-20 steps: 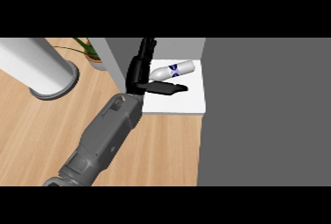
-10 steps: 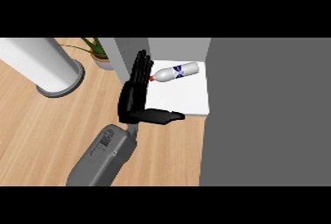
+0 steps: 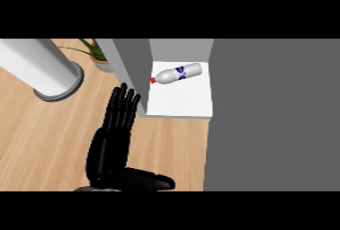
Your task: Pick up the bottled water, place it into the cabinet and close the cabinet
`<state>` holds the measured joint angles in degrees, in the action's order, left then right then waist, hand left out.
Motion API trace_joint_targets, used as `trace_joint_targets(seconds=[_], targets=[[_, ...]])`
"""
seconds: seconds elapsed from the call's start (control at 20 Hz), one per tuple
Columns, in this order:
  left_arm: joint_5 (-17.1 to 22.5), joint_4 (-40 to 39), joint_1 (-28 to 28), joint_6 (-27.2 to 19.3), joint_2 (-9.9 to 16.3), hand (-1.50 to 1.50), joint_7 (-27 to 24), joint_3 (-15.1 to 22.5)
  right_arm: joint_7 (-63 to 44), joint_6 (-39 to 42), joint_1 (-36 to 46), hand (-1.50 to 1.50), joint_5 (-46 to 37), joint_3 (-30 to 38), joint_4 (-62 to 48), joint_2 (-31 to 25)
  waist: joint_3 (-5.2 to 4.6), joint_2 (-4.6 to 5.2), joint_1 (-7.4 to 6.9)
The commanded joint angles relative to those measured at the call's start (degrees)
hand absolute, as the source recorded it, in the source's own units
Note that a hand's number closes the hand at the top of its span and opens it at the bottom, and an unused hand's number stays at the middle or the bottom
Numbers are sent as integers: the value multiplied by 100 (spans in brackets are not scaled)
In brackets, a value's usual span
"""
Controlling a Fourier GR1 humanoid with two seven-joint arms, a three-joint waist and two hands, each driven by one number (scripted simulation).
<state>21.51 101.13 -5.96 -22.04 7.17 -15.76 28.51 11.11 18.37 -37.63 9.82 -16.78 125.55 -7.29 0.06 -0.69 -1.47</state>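
Observation:
The bottled water [image 3: 178, 73] is a clear bottle with a blue label and a red cap. It lies on its side on the white shelf [image 3: 181, 102] inside the cabinet, cap pointing left. My left hand [image 3: 113, 143] is over the wooden floor, below and left of the shelf. It is open, with straight fingers pointing toward the cabinet's grey left wall [image 3: 130, 58] and the thumb stuck out to the right. It holds nothing and is apart from the bottle. The right hand does not show.
A wide grey panel [image 3: 275, 117], seemingly the cabinet door, fills the right side beside the shelf. A pale grey cylinder on a round base [image 3: 36, 67] stands at the upper left, with a potted plant [image 3: 95, 50] behind it. Wooden floor [image 3: 46, 134] lies around the hand.
The left hand has drawn back down and left, out of the cabinet. The bottle stays lying on the shelf.

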Motion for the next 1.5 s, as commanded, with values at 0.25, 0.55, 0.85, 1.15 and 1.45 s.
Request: trace_joint_targets(seconds=[0.25,0.55,0.85,1.15,1.45], targets=[[-108,2036,1878,-65,772,-150,-82,275,-758,650,272,150,-589,-721,483,-720,-9,41,31],[230,2736,3232,450,1378,-150,-847,-285,-775,739,5,150,-1073,-1546,903,-735,-20,13,3],[875,3420,3979,917,1831,-150,-847,-993,-1186,354,526,150,-1861,-2397,841,-218,-22,18,-40],[1281,3144,4549,1610,1952,-150,-1330,-1496,-1873,271,826,150,-1978,-2874,842,155,-29,25,-61],[1767,3372,4884,2137,2152,-150,-1298,-1936,-2525,-32,1494,150,-1341,-2606,472,685,-25,81,-200]])
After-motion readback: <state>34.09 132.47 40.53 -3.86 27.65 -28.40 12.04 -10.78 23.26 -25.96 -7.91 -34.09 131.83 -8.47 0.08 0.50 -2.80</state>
